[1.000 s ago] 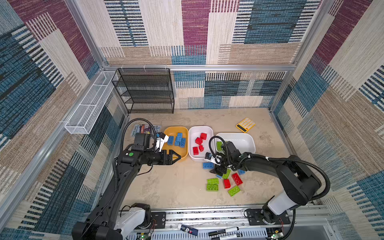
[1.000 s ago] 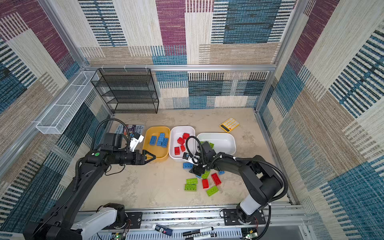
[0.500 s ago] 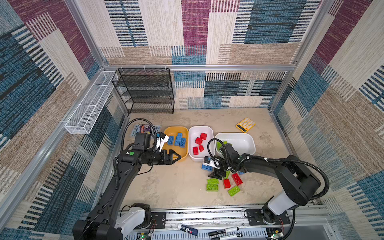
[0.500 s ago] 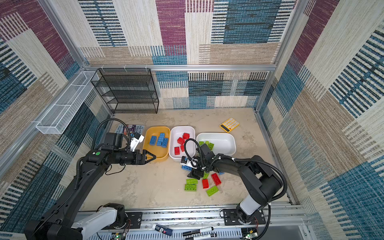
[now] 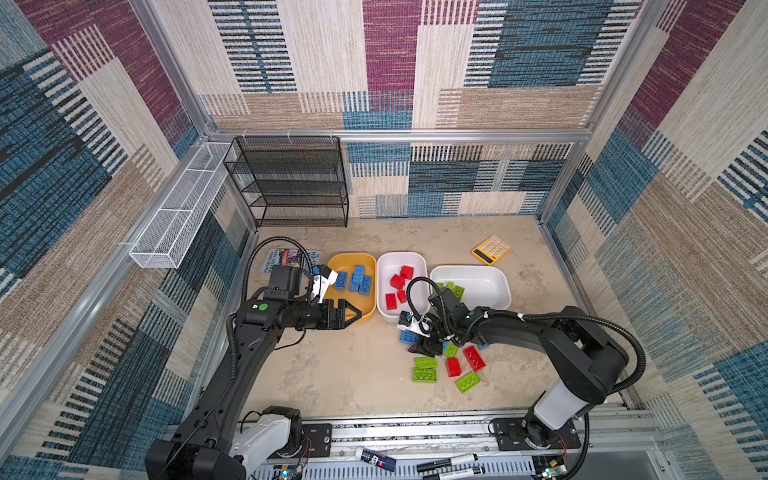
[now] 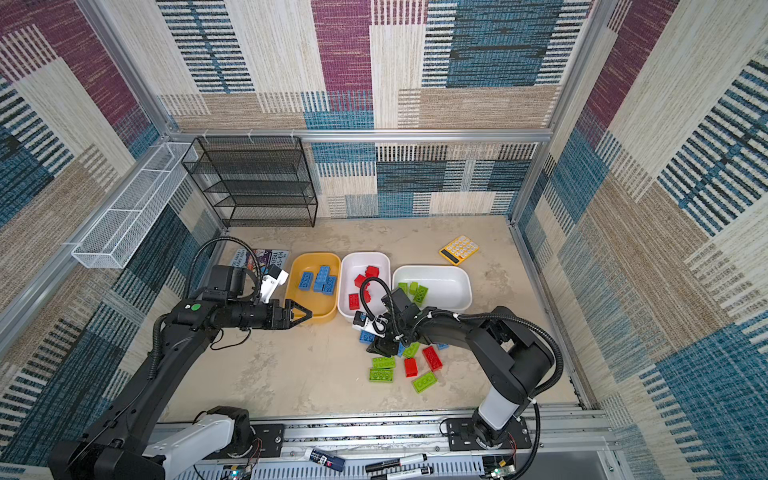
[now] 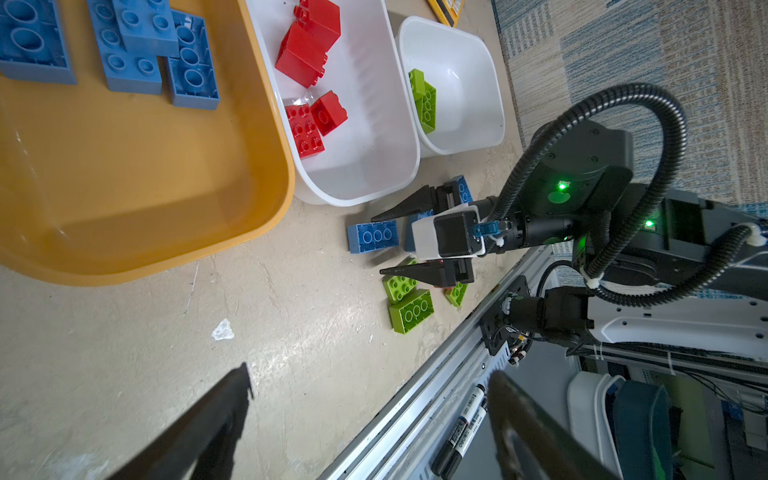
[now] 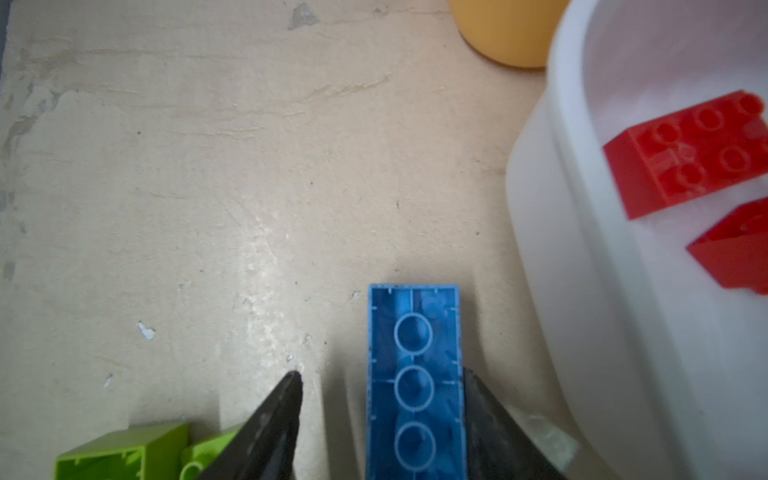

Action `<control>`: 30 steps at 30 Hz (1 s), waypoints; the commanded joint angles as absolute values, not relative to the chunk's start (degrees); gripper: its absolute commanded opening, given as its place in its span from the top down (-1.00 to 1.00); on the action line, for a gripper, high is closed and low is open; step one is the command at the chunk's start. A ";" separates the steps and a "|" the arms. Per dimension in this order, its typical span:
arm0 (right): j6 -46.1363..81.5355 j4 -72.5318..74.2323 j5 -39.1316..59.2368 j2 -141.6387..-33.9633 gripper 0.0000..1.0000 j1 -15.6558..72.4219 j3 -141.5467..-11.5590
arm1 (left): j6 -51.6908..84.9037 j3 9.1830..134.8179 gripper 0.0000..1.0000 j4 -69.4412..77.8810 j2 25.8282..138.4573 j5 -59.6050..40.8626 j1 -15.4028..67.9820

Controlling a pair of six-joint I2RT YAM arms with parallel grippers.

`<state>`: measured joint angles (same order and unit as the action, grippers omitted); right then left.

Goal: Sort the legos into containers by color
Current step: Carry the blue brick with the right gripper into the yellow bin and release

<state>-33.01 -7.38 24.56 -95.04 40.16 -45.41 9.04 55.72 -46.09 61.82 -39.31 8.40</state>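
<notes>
A blue lego (image 8: 413,386) lies underside-up on the floor in front of the middle container (image 5: 401,254), a white one holding red legos. My right gripper (image 8: 382,374) straddles it: one finger is against its side, the other stands a gap away, so the gripper is open. In both top views the gripper (image 5: 424,347) hides part of that brick (image 5: 409,336). Loose green legos (image 5: 424,362) and red legos (image 5: 473,358) lie just beside it. The yellow container (image 5: 351,255) holds blue legos; the right-hand white container (image 5: 490,286) holds green ones. My left gripper (image 5: 353,313) hovers open and empty by the yellow container's front edge.
A yellow calculator (image 5: 491,249) lies at the back right. A black mesh rack (image 5: 291,183) and a white wire basket (image 5: 178,216) stand at the back left, with a booklet (image 5: 286,257) behind the left arm. Markers (image 5: 449,461) lie on the front rail.
My right gripper has moved left onto the blue lego, and its jaws have narrowed around it. The left arm has not moved.
</notes>
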 commanded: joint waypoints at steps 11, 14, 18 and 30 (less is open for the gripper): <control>-31.57 -6.68 22.43 -95.78 0.28 42.01 -47.46 | 7.30 55.90 -0.81 -46.13 61.05 -39.64 7.91; -30.13 -6.65 22.99 -92.96 0.37 41.97 -47.45 | 6.99 56.03 -0.81 -46.23 61.11 -39.64 7.65; -27.67 -7.71 24.39 -88.49 0.40 42.00 -49.43 | 6.34 56.73 -0.81 -47.02 61.26 -39.71 7.14; -20.87 -8.93 32.43 -101.83 0.42 42.37 -74.73 | 5.45 59.44 -0.81 -47.09 61.35 -36.57 3.23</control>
<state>-22.50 -8.45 29.98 -98.67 42.00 -70.43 7.29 58.46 -47.31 61.36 -38.41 3.95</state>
